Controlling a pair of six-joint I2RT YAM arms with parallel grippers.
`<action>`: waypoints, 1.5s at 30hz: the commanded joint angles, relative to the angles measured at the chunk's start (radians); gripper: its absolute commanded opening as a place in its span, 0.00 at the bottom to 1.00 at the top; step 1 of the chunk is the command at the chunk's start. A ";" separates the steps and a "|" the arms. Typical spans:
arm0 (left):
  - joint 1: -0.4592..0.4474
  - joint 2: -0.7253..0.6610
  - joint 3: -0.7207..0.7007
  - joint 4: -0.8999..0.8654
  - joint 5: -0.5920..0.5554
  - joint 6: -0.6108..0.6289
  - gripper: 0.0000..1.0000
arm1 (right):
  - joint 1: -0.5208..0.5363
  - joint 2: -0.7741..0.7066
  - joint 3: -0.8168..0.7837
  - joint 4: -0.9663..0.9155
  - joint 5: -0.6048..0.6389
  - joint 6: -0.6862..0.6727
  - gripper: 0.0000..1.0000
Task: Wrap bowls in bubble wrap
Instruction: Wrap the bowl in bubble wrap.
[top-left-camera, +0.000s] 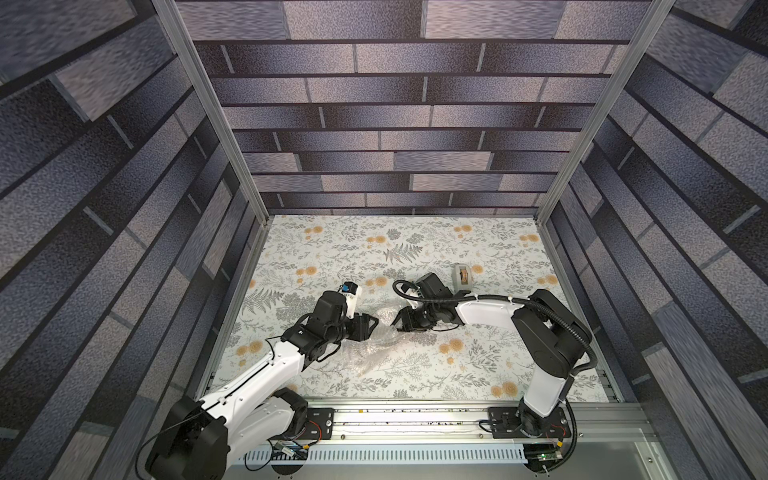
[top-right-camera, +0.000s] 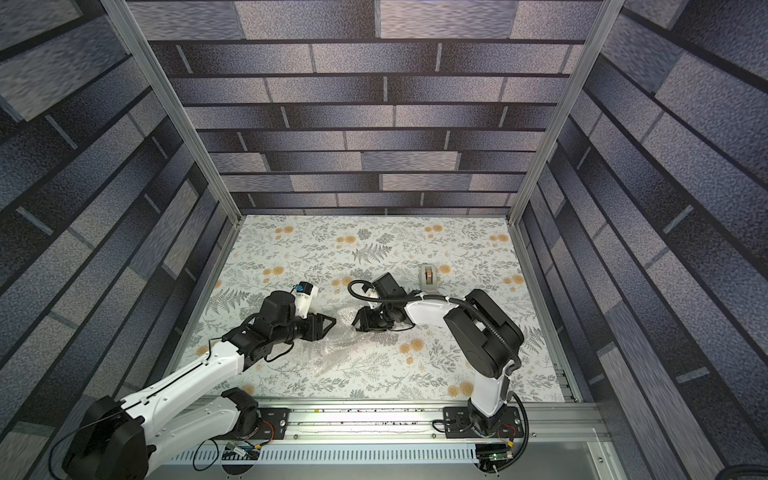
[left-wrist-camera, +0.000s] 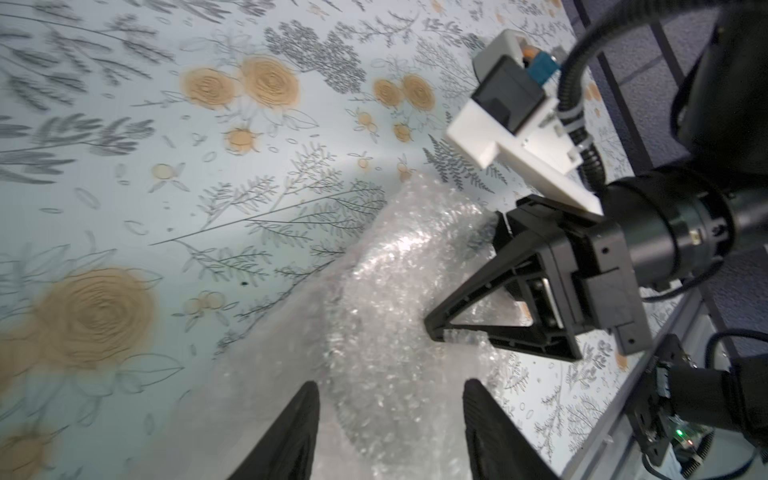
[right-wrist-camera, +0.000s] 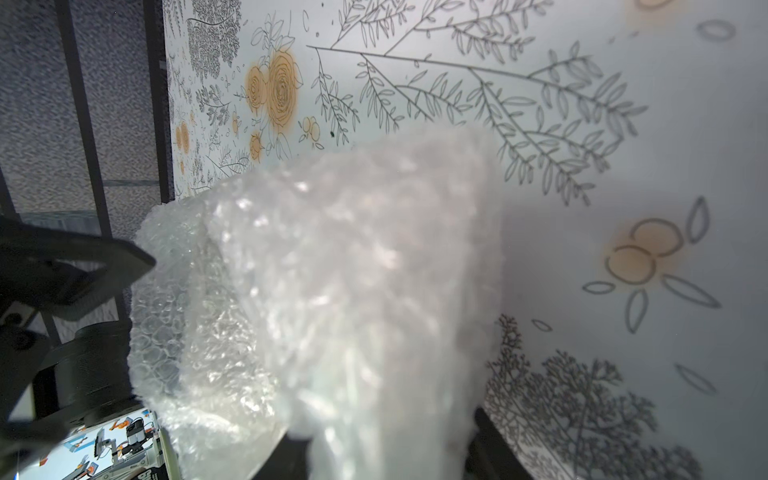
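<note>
Crumpled translucent bubble wrap (top-right-camera: 343, 334) on floral tablecloth (top-right-camera: 374, 249), between black left gripper (top-right-camera: 331, 322) and right gripper (top-right-camera: 356, 323); upright grey tape dispenser (top-right-camera: 428, 277) behind.

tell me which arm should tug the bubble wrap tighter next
Right, probably: the bubble wrap bunches inside the right tool, whereas the left tool stands open with the wrap loose between its fingers.

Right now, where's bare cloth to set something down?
Free: far tablecloth between back wall and tape dispenser; near strip between bubble wrap and front rail. Crowded: the middle, where left gripper and right gripper face each other at the wrap.
</note>
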 joint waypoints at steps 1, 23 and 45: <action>0.080 -0.046 0.046 -0.272 -0.215 -0.078 0.60 | 0.010 0.001 0.012 -0.046 0.003 -0.015 0.46; 0.265 -0.424 -0.267 -0.460 -0.158 -0.454 0.84 | 0.017 0.023 0.009 -0.025 -0.008 -0.013 0.46; 0.285 -0.347 -0.293 -0.328 -0.110 -0.464 0.42 | 0.016 0.019 0.005 -0.020 -0.001 -0.010 0.45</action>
